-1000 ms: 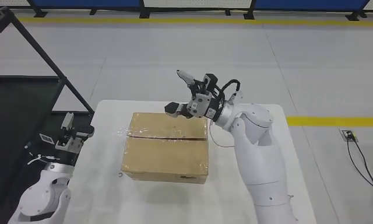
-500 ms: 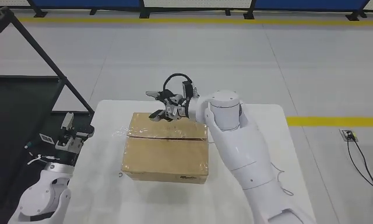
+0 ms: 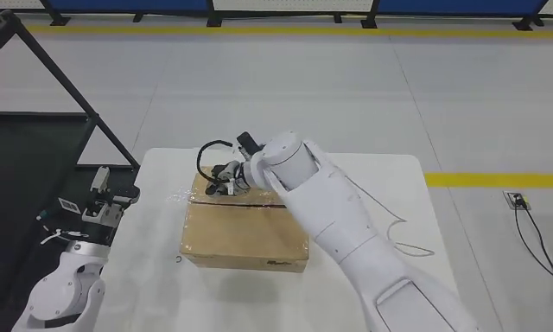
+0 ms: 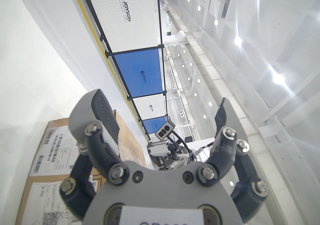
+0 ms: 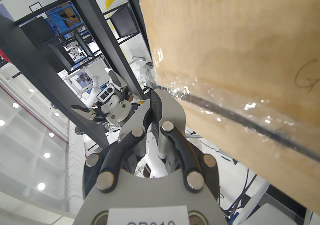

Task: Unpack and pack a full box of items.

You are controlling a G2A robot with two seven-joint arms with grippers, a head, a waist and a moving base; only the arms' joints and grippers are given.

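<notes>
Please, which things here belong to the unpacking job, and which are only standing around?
For the job: cardboard box, clear tape on its seam, right pincer shut at the seam's end, left pincer open beside the table.
Just around: black rack, floor cable, yellow line.

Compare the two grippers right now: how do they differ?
The left gripper is open; the right gripper is shut. The right gripper sits at the end of the taped seam on the cardboard box; the left gripper is well apart from the box. Both have dark textured pads.
</notes>
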